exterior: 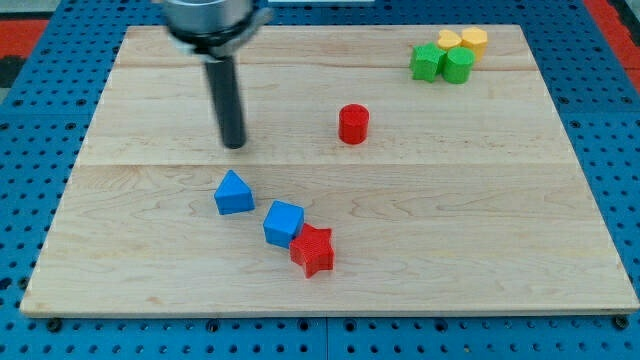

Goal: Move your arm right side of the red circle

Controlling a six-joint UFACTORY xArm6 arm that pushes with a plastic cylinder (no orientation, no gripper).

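Our tip [234,144], holding nothing, stands well left of the red circle [352,124]; we judge it must next pass around to its right.

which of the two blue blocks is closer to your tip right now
The blue triangular block, just below my tip toward the view's bottom. The blue cube lies farther down and right, touching the red star.
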